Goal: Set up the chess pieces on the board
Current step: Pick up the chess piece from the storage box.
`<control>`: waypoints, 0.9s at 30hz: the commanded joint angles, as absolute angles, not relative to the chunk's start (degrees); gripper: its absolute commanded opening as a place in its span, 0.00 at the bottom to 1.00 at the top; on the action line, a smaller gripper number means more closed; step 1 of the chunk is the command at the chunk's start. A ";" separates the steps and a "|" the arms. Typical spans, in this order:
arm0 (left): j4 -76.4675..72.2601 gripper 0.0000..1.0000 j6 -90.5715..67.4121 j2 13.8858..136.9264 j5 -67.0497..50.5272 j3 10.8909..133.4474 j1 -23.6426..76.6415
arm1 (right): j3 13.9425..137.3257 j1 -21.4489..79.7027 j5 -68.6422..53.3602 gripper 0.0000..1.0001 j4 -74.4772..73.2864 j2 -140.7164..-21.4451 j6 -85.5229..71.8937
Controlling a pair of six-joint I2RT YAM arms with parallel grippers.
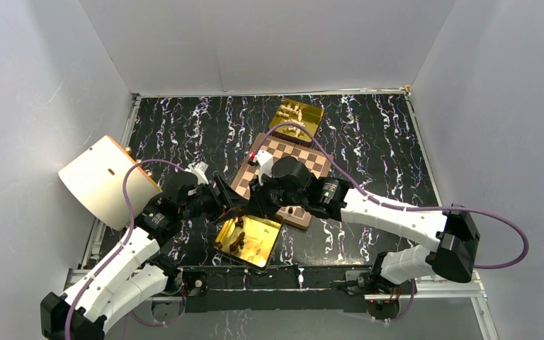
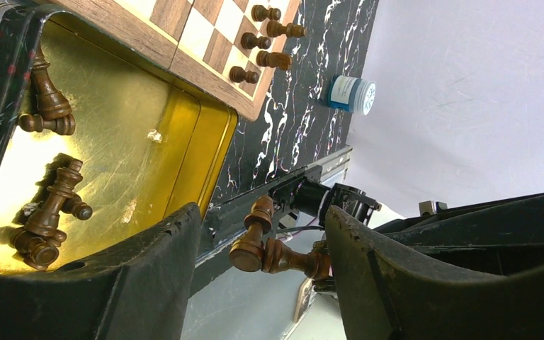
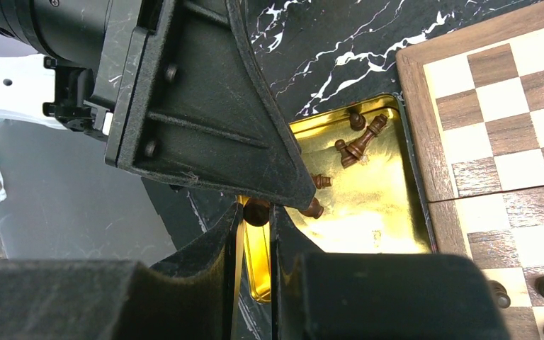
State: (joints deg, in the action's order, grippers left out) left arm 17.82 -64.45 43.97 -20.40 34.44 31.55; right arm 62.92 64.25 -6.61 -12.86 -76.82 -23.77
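Observation:
The board (image 1: 303,161) lies mid-table, its rim also showing in the wrist views (image 2: 134,35) (image 3: 414,120). Several dark chess pieces (image 2: 262,35) stand on its near squares. More dark pieces (image 2: 49,212) (image 3: 360,142) lie in a gold tray (image 1: 262,234) in front of it. My left gripper (image 2: 262,216) (image 1: 230,205) hangs open over the tray's edge. Two dark pieces (image 2: 294,258) meet base to base between its fingers; one's head touches the right finger (image 2: 397,283). My right gripper (image 3: 257,212) (image 1: 258,202) is shut on a dark piece, its tips against the left gripper's finger.
A second gold tray (image 1: 296,117) with cream pieces sits beyond the board. A pale rounded object (image 1: 106,180) leans at the table's left edge. A small white and blue jar (image 2: 352,93) stands on the black marbled table. White walls close in on three sides.

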 commanded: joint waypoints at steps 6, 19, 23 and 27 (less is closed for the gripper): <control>21.98 0.62 -58.51 46.06 -24.53 37.15 31.55 | 64.08 64.25 -11.57 0.16 -12.58 -74.88 -15.92; 30.16 0.66 -43.86 56.27 -33.13 46.61 31.54 | 64.38 64.76 -20.07 0.18 -17.25 -73.63 7.02; 29.36 0.64 -43.56 57.32 -35.63 46.46 31.55 | 64.03 65.12 -21.03 0.17 -15.87 -73.17 10.45; 28.75 0.60 -43.07 59.67 -38.59 45.94 31.53 | 64.25 65.43 -22.59 0.17 -15.19 -72.99 12.89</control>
